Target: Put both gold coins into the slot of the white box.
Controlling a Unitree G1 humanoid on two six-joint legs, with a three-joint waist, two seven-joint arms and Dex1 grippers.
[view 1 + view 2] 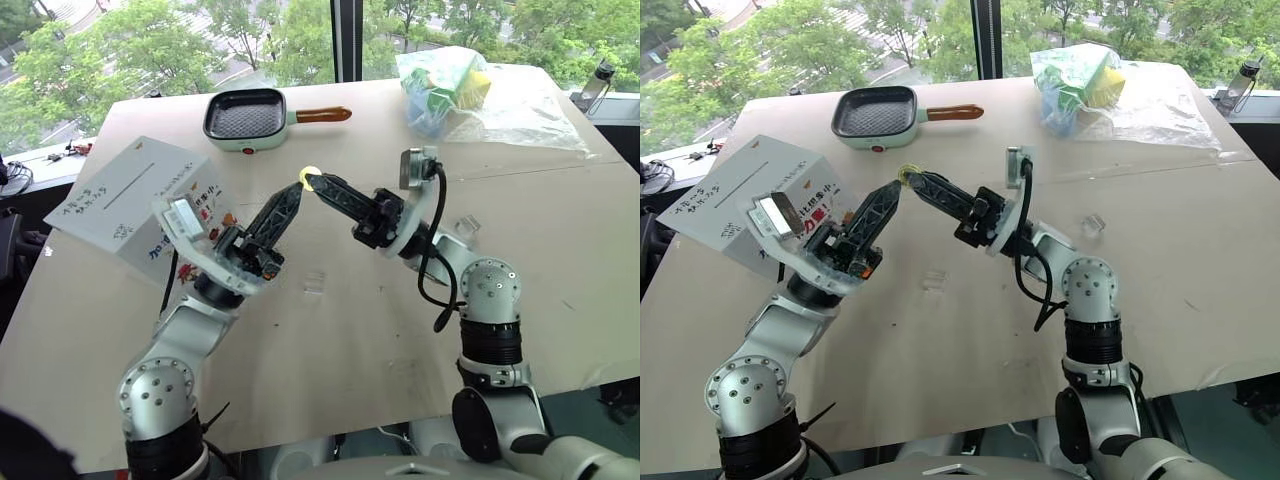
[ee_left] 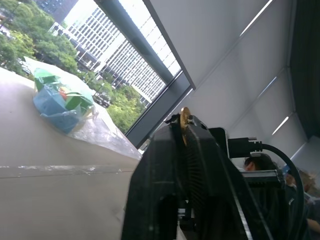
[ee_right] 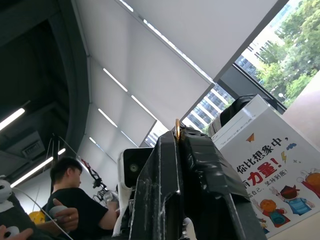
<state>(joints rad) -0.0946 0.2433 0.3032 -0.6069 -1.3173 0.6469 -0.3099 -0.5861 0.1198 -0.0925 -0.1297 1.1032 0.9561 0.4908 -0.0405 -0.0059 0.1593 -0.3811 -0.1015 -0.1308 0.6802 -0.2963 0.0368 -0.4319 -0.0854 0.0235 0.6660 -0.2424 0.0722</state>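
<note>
One gold coin (image 1: 309, 175) hangs in the air above the table's middle, pinched where both grippers' tips meet. My right gripper (image 1: 313, 185) reaches in from the right, shut on the coin. My left gripper (image 1: 297, 191) comes up from the lower left, its tips together at the same coin. The left wrist view shows the coin (image 2: 185, 119) edge-on at the fingertips, and so does the right wrist view, with the white box (image 3: 260, 165) to the right of the coin. The box (image 1: 120, 195) lies at the left of the table, its slot (image 1: 130, 186) facing up.
A pale green pan (image 1: 245, 117) with an orange handle stands at the back. A clear bag of coloured items (image 1: 445, 85) lies at the back right. Two small clear plastic pieces (image 1: 313, 283) (image 1: 467, 228) rest on the table. A seated person (image 3: 70, 195) holds controllers.
</note>
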